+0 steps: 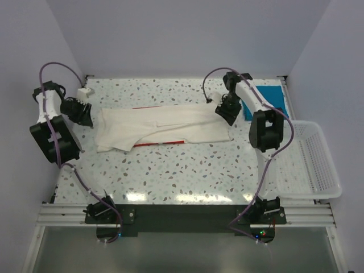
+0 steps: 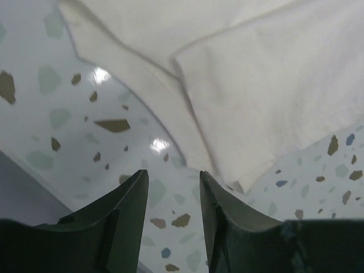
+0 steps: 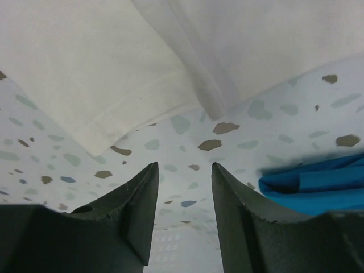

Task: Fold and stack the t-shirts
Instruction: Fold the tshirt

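Observation:
The cream-white t-shirt (image 1: 165,126) lies folded into a long band across the back of the table, with thin red strips showing at its edges. Its cloth fills the top of the left wrist view (image 2: 256,85) and the right wrist view (image 3: 114,74). The teal-blue t-shirt (image 1: 267,99) lies folded at the back right, partly hidden by the right arm, and shows in the right wrist view (image 3: 315,185). My left gripper (image 1: 85,116) is open and empty just off the shirt's left end. My right gripper (image 1: 226,114) is open and empty at the shirt's right end.
A white lattice basket (image 1: 313,162) hangs at the table's right edge. The small white object (image 1: 85,91) near the back left corner is the camera on my left gripper. Grey walls close in on the left, back and right. The speckled tabletop (image 1: 187,170) stretches in front of the shirt.

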Controlling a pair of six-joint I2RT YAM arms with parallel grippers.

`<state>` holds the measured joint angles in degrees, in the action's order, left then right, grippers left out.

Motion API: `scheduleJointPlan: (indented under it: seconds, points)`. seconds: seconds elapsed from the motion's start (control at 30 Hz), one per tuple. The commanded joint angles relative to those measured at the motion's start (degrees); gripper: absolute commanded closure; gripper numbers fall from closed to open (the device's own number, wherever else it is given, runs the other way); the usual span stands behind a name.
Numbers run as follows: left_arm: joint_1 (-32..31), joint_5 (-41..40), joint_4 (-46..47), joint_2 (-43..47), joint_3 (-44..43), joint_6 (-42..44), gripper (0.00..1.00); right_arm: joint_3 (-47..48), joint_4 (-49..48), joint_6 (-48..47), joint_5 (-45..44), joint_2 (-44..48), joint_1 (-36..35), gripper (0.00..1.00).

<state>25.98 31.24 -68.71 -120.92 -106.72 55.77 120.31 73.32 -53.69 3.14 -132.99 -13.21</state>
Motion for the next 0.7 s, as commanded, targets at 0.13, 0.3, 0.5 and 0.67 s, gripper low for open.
scheduleJointPlan:
  seconds: [0.13, 0.3, 0.5, 0.67]
  points:
    - [7.9, 5.1, -3.1, 11.4, 16.4, -1.3, 0.53, -5.4, 3.2, 29.3, 15.2, 6.6, 6.2, 0.58]
    - [8.2, 5.5, 1.3, 13.5, 25.0, -3.6, 0.53, -11.8, -1.1, 32.6, 16.8, 8.2, 6.6, 0.59]
    - [8.2, 5.4, 4.5, 13.9, 28.0, -6.1, 0.52, -11.2, -3.5, 35.1, 17.8, 6.6, 6.6, 0.6]
    - [8.2, 5.2, 4.5, 13.0, 28.9, -6.0, 0.51, -11.1, -3.3, 35.5, 19.0, 4.5, 6.7, 0.6]
